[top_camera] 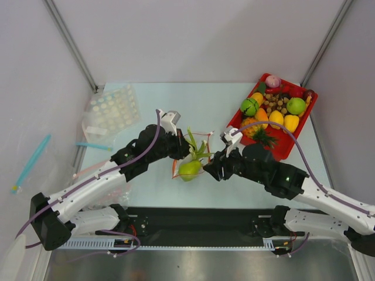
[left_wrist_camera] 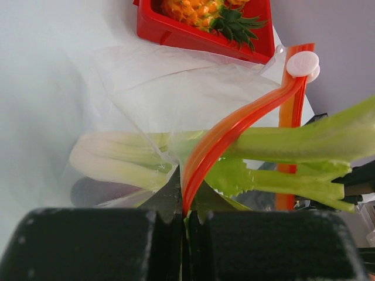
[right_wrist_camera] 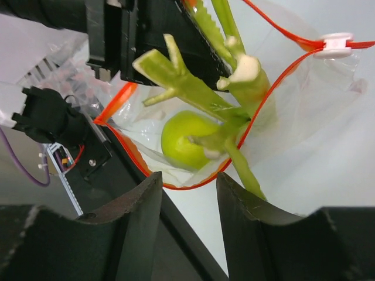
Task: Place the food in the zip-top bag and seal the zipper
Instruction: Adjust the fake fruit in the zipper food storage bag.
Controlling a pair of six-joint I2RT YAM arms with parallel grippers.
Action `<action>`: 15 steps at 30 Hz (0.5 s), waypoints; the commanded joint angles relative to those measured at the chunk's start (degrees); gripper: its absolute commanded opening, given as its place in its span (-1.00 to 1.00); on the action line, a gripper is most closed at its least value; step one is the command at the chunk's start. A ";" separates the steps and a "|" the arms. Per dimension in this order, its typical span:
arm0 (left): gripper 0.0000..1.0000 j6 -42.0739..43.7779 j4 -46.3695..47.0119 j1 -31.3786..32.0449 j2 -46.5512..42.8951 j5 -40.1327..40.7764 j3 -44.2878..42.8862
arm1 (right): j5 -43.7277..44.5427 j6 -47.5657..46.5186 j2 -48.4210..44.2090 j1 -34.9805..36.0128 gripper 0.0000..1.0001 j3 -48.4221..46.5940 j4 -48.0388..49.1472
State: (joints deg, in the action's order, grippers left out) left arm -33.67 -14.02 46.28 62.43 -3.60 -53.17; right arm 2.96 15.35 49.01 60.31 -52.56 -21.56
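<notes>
Red-orange zipper (left_wrist_camera: 234,126) is pinched in our left tool (left_wrist_camera: 186,215), holding open the zip-top bag (left_wrist_camera: 176,93); the pear (right_wrist_camera: 181,137) sits inside, celery stalks poke out. Our right tool (right_wrist_camera: 187,187), jaws apart at the near rim, should push those stalks fully inside before we seal.

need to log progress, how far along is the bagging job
Done: the pear and, it seems, the eggplant lie inside the zip-top bag. In hand: the celery is base-in, stalks poking out of the mouth; the left jaws pinch the zipper, the right jaws stand open at the rim. Left: tuck the stalks in, slide the zipper shut.
</notes>
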 commanded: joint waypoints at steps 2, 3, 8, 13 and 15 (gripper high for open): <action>-0.92 -1.14 4.18 -0.49 -2.14 0.17 -0.18 | 1.61 0.38 -0.58 0.24 -0.04 -1.59 1.17; -0.92 -0.87 4.35 -0.58 -2.14 -0.09 -0.01 | 1.78 0.29 -1.72 0.24 -0.05 -1.15 2.48; -0.97 -0.08 5.84 -0.49 -0.91 -2.03 0.17 | 4.23 0.55 -9.36 -0.20 0.00 1.23 4.77; -0.99 1.41 7.16 -0.49 1.11 -6.33 -0.27 | 11.00 0.47 -12.36 -1.16 0.01 1.75 3.63; -0.99 2.37 7.60 -0.40 1.90 -8.96 -0.62 | 12.50 -0.06 -12.19 -1.77 0.04 1.58 2.93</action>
State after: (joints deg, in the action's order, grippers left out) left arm -32.97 -11.22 46.19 63.79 -7.66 -52.93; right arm 10.39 15.81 36.01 59.40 -51.20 -19.07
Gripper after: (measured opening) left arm 0.015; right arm 0.504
